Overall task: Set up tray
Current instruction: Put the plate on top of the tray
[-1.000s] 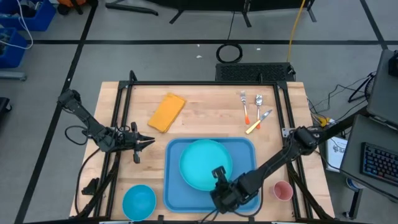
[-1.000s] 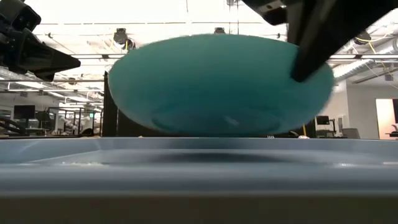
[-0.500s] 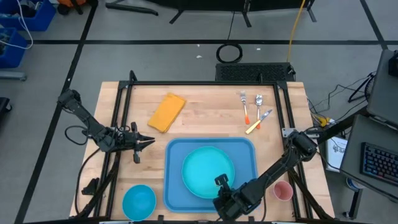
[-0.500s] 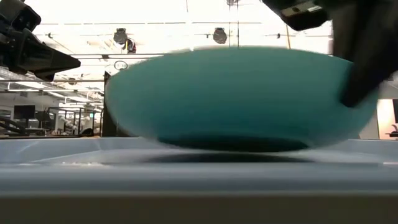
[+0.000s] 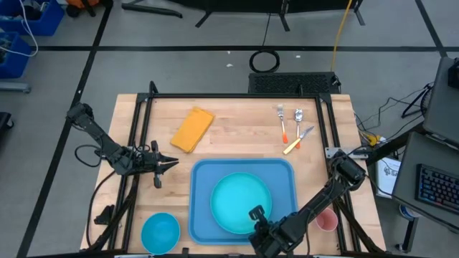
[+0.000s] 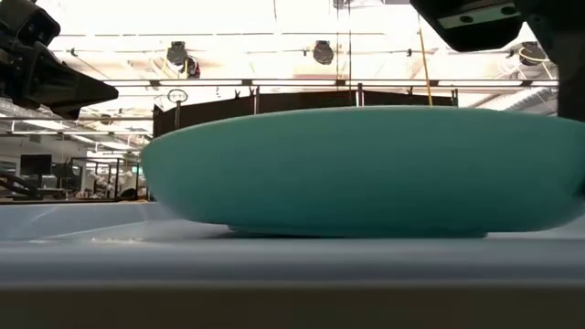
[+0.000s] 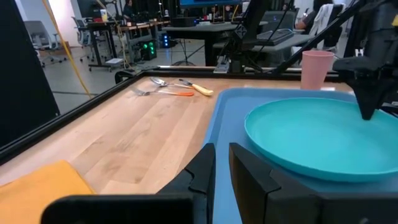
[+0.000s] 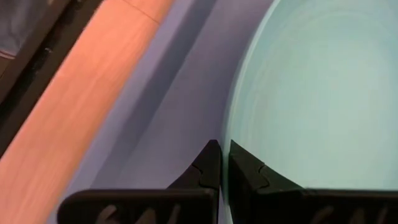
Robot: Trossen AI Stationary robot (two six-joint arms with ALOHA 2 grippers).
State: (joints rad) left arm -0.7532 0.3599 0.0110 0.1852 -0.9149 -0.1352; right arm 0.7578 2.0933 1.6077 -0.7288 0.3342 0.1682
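Observation:
The blue tray (image 5: 203, 179) lies at the table's near middle, and the round teal plate (image 5: 237, 201) sits in it. In the low view the plate (image 6: 356, 169) rests by its base on the tray floor (image 6: 274, 260). My right gripper (image 5: 256, 214) stands at the plate's near rim, shut on it. My left gripper (image 5: 171, 163) hovers, slightly open, to the left of the tray; its wrist view looks across the tray (image 7: 224, 124) and the plate (image 7: 311, 140). My right gripper pinches the plate's near rim (image 8: 237, 127) between its two fingers, one inside the rim and one outside it. The fingers come from above, slanting down from the near side. The plate sits level with its base on the tray floor.
A yellow cloth (image 5: 192, 129) lies at the far left. A fork, a spoon and a yellow-handled knife (image 5: 292, 127) lie at the far right. A pink cup (image 5: 326, 220) stands right of the tray and a small blue bowl (image 5: 160, 231) left of it.
My right gripper has moved down and toward the table's near edge, carrying the plate. The plate was tilted and lifted clear above the tray; now it lies level with its base on the tray floor.

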